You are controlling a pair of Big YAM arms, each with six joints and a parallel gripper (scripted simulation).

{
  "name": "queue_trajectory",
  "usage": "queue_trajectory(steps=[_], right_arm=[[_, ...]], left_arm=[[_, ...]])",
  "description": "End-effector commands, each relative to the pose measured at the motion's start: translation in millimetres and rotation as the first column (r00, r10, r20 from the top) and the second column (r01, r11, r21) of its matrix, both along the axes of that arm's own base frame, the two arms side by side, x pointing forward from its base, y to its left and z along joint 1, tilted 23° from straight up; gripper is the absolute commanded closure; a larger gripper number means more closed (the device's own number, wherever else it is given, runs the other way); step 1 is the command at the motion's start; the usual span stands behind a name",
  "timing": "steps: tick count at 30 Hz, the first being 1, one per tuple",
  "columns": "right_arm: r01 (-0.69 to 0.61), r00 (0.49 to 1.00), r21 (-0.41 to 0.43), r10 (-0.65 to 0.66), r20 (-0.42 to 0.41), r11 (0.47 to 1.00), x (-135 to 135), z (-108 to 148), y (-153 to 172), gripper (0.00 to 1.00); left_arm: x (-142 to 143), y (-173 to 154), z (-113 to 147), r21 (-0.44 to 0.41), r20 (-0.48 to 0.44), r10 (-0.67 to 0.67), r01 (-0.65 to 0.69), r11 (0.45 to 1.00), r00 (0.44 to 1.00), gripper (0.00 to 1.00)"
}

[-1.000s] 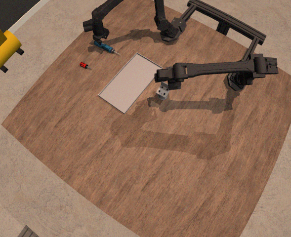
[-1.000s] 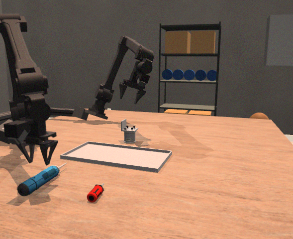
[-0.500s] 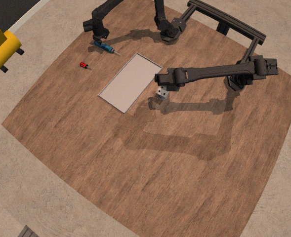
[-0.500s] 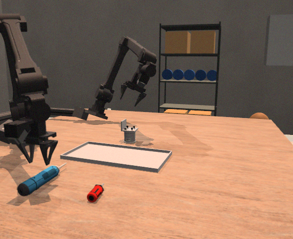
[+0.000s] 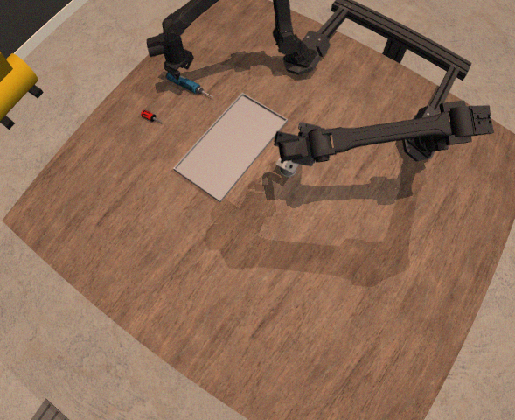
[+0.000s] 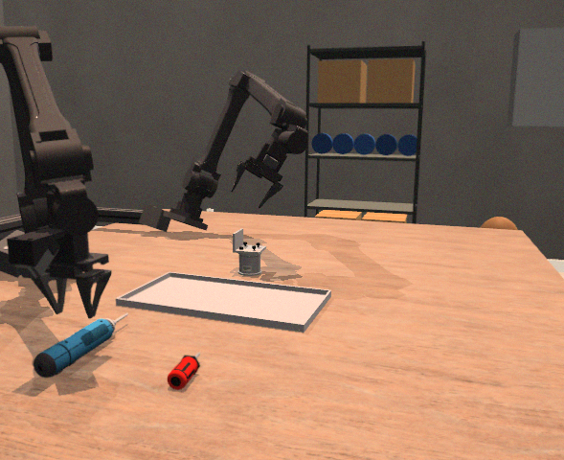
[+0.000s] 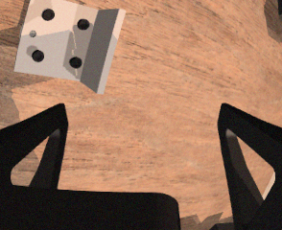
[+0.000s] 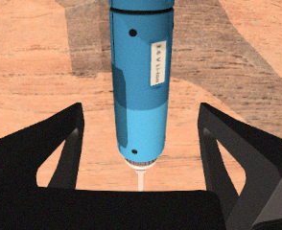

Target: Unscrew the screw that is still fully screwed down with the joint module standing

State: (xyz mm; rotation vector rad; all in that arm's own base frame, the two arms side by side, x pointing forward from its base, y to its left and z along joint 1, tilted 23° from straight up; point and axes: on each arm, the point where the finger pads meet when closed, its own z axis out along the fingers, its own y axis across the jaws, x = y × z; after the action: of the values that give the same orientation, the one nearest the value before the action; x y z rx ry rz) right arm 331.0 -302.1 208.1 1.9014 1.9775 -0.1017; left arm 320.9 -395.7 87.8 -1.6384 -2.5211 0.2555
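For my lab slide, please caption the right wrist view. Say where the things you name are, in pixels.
Open gripper (image 8: pixel 141 107) above the blue screwdriver (image 8: pixel 140 86), tip toward the camera's lower edge.

Your wooden surface (image 5: pixel 266 289) (image 6: pixel 395 386) directly carries the blue electric screwdriver (image 5: pixel 184 83) (image 6: pixel 76 346) (image 8: pixel 141 81), a short red screwdriver (image 5: pixel 148 115) (image 6: pixel 183 371), a shallow pale tray (image 5: pixel 230 146) (image 6: pixel 232 301), and the upright round joint module (image 5: pixel 287 172) (image 6: pixel 249 263).
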Motion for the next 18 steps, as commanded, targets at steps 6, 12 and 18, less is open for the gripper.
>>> queue_trajectory(steps=[6, 12, 18], right_arm=[[0.004, 0.998, -0.063, 0.0, 0.065, 0.998, 7.5, 40.7, -13.6, 0.35], [0.004, 0.998, -0.063, 0.0, 0.065, 0.998, 7.5, 40.7, -13.6, 0.35], [0.004, 0.998, -0.063, 0.0, 0.065, 0.998, 7.5, 40.7, -13.6, 0.35]], left_arm=[[1.2, 2.7, -6.4, -0.057, -0.027, -0.113, 0.111, 0.992, 0.993, 0.14], [12.6, 6.3, 1.5, -0.132, -0.01, -0.148, 0.145, 0.981, 0.989, 0.14], [15.1, 7.0, -2.6, -0.21, -0.019, -0.226, 0.217, 0.953, 0.974, 0.14]])
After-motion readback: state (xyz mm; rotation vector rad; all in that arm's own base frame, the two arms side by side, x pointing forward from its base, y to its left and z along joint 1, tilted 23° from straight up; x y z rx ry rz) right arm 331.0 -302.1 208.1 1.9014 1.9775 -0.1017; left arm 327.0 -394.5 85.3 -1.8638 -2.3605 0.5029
